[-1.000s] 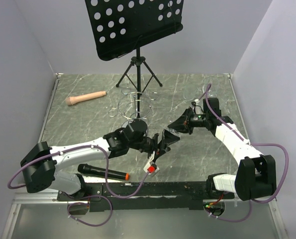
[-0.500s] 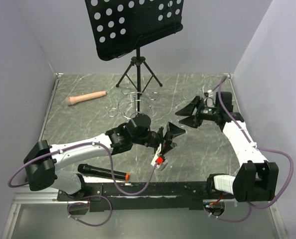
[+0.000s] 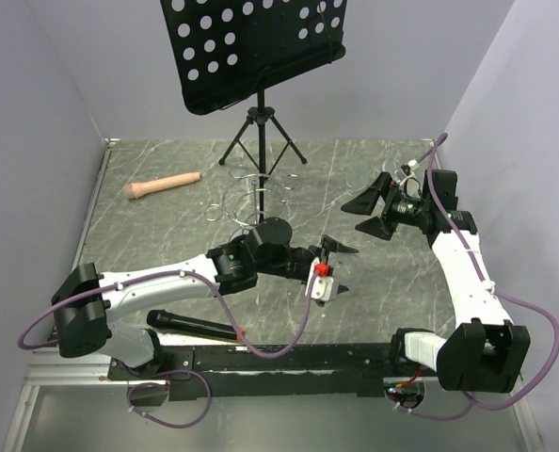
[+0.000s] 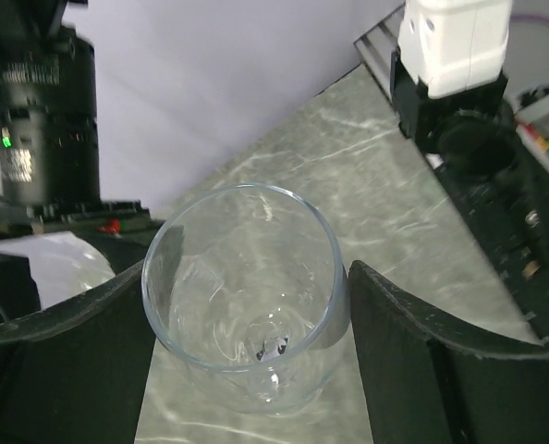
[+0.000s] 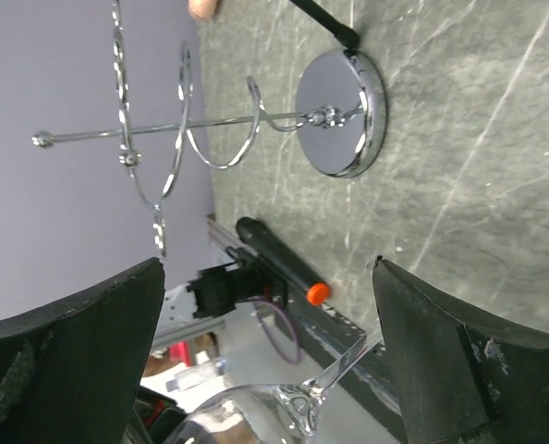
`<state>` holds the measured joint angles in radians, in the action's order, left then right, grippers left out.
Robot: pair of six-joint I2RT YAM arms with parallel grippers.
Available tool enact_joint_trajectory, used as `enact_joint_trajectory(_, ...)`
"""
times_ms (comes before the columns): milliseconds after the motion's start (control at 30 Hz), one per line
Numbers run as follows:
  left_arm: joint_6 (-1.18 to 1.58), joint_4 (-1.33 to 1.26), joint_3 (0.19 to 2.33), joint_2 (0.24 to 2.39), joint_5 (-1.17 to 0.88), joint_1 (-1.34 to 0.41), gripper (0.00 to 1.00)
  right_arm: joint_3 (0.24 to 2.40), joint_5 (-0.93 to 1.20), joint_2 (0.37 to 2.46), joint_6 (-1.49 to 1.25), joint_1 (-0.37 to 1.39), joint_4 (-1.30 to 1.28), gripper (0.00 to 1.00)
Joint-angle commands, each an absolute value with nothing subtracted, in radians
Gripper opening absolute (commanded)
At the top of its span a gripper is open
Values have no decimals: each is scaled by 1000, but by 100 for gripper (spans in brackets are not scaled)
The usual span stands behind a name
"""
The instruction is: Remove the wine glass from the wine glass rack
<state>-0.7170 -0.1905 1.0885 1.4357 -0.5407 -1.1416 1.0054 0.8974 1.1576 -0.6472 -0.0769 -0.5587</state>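
The wine glass (image 4: 242, 287) is clear and stands bowl-up between the black fingers (image 4: 413, 361) of my left gripper (image 4: 249, 277), which is shut on the bowl. In the top view my left gripper (image 3: 336, 268) sits to the right of the chrome wine glass rack (image 3: 260, 198), and the glass is off the rack. My right gripper (image 3: 369, 212) stands open and apart from the glass, further right. In the right wrist view the rack's round base (image 5: 339, 111) and wire loops show, with the glass stem (image 5: 348, 361) low in the frame beyond my open right gripper (image 5: 267, 268).
A black music stand (image 3: 256, 56) on a tripod (image 3: 261, 141) stands at the back. A beige handle-shaped thing (image 3: 162, 185) lies back left. A black microphone with an orange end (image 3: 195, 327) lies near the front rail. Grey walls close in both sides.
My right gripper opened, let go of the glass and drew back to the right. My left gripper swung right and turned with the glass in it.
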Motion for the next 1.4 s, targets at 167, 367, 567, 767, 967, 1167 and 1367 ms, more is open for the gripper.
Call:
enact_joint_trajectory(167, -312, -386, 1075, 1453, -457, -1146, 67, 1040, 801, 1078, -495, -87, -542, 100)
enact_joint_trajectory(367, -190, -478, 1037, 1509, -408, -1146, 68, 1049, 762, 1028, -466, -98, -535, 100)
enact_joint_trajectory(567, -190, -583, 1072, 1615, -345, -1144, 70, 1106, 703, 980, -408, -126, -577, 100)
enact_joint_trajectory(767, -131, -650, 1109, 1713, -347, -1124, 71, 1124, 601, 922, -312, -129, -611, 100)
enact_joint_trajectory(967, -110, -678, 1117, 1761, -308, -1111, 83, 1120, 583, 917, -272, -129, -633, 100)
enact_joint_trajectory(1167, -112, -670, 1124, 1738, -296, -1103, 100, 1155, 594, 913, -160, -132, -715, 100)
enact_joint_trajectory(1367, -55, -583, 1147, 1668, -458, -1078, 100, 1216, 568, 913, -9, -130, -868, 100)
